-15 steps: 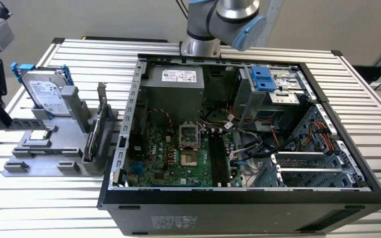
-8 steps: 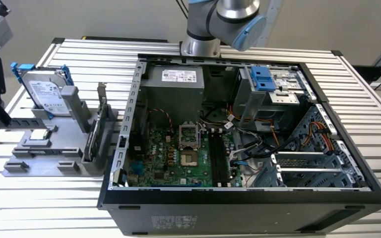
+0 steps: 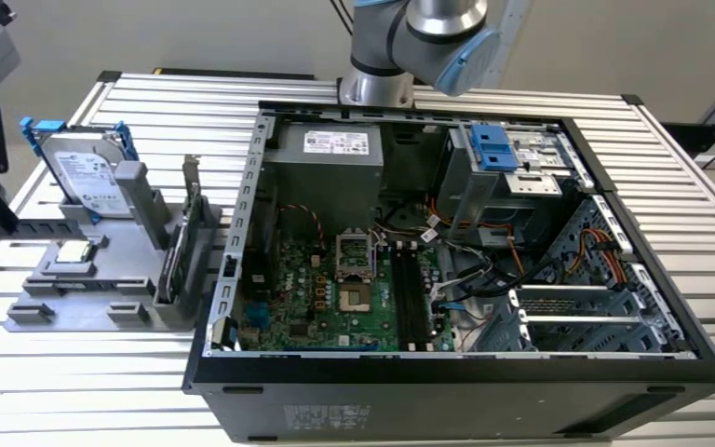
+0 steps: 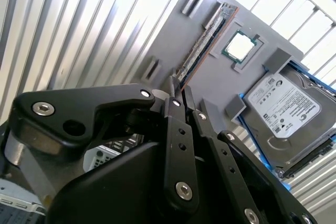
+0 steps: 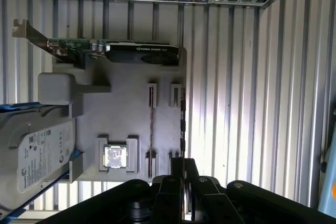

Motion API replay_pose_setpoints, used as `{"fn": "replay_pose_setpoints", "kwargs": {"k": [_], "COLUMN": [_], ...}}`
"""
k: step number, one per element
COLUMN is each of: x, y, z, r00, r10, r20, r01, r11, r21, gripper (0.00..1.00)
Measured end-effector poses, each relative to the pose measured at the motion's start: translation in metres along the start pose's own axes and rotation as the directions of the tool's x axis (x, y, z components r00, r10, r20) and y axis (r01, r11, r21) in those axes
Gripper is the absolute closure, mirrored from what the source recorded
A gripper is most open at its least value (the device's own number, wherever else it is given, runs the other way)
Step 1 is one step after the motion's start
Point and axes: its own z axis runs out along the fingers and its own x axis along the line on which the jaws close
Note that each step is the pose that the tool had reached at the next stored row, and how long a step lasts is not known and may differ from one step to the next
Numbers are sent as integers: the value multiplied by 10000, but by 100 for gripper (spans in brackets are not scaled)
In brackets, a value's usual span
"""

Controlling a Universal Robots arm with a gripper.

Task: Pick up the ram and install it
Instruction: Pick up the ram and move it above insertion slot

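Observation:
The ram point(image 5: 151, 124) is a long thin stick standing on edge in two small holders of a grey fixture point(image 5: 126, 108). It also appears in the second wrist view as a narrow strip, the ram point(image 4: 202, 43), beside a square processor chip point(image 4: 239, 45). My gripper point(image 5: 184, 162) hangs well above the fixture, a little to one side of the stick and apart from it. Its black fingers point(image 4: 174, 98) are pressed together with another ram stick between them. The black memory slots point(image 3: 410, 293) lie on the green motherboard inside the open computer case point(image 3: 457, 372).
The grey fixture point(image 3: 78, 298) sits on the slatted table at the exterior view's left of the case. It also carries a silver hard drive with blue rails point(image 3: 85, 172) and an upright card with a metal bracket point(image 5: 136, 52). The arm point(image 3: 420, 47) rises behind the case.

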Motion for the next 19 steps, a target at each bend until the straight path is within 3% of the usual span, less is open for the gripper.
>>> {"fn": "replay_pose_setpoints", "kwargs": {"k": [19], "x": [-1], "y": [1], "z": [-95], "r00": [10000], "r10": [0], "r20": [1], "r01": [0], "r11": [10000], "r21": [1], "gripper": [100]}}
